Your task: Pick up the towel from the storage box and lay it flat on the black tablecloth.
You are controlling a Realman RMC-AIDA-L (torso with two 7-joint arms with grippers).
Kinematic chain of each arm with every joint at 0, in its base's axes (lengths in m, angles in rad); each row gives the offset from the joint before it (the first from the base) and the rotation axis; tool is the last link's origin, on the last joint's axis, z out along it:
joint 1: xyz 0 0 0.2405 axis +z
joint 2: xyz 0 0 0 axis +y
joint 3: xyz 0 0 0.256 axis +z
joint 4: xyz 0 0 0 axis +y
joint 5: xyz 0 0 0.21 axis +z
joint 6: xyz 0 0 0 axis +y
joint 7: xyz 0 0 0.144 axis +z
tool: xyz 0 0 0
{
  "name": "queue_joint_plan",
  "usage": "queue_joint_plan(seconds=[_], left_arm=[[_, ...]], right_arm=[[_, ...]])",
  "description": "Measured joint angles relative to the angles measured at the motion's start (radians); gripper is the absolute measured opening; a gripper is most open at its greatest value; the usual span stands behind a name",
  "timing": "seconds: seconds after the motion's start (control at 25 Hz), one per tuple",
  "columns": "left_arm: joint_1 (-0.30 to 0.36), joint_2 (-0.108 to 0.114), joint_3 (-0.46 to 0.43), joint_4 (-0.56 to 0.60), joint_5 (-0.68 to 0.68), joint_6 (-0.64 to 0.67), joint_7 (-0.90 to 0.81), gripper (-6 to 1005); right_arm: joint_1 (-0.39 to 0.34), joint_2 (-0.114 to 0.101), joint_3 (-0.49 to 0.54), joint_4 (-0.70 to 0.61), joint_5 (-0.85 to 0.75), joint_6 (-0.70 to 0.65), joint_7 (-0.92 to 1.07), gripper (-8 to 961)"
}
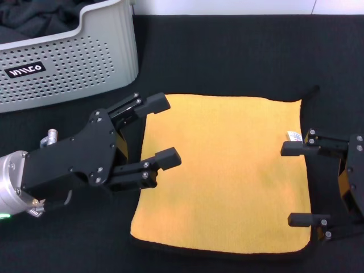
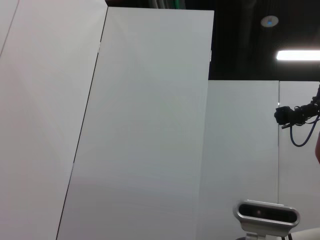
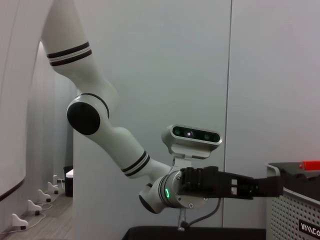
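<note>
On the black tablecloth (image 1: 227, 51): towel (image 1: 222, 170), yellow side up, spread flat, black edging showing along near and far edges; small white tag (image 1: 293, 135) at right edge.
Far left: storage box (image 1: 68, 57), grey perforated, dark cloth (image 1: 40, 17) inside; towel no longer in it.
Left gripper (image 1: 162, 132): fingers spread, empty, over towel's left edge.
Right gripper (image 1: 296, 183): fingers spread, empty, at towel's right edge.
Task standing: laying appears done.
Risk: a finger tip low at withdrawal could snag the plush and drag an edge into a fold.
Risk: far right corner looks slightly peaked; may not lie flat.
</note>
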Motion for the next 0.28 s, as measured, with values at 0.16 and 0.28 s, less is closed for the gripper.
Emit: queue_joint_plan(seconds=[0.16,0.28], left_arm=[[0.003,-0.001,0.000,-0.003,0.000,0.000,0.001,876],[0.002,-0.001,0.000,-0.002,0.001,0.000,0.003,876]], right_arm=[[0.022,0.001,0.003,0.039,0.000,-0.005,-0.012,868],[0.033,0.001,0.010,0.059,-0.003,-0.005,-0.014,868]])
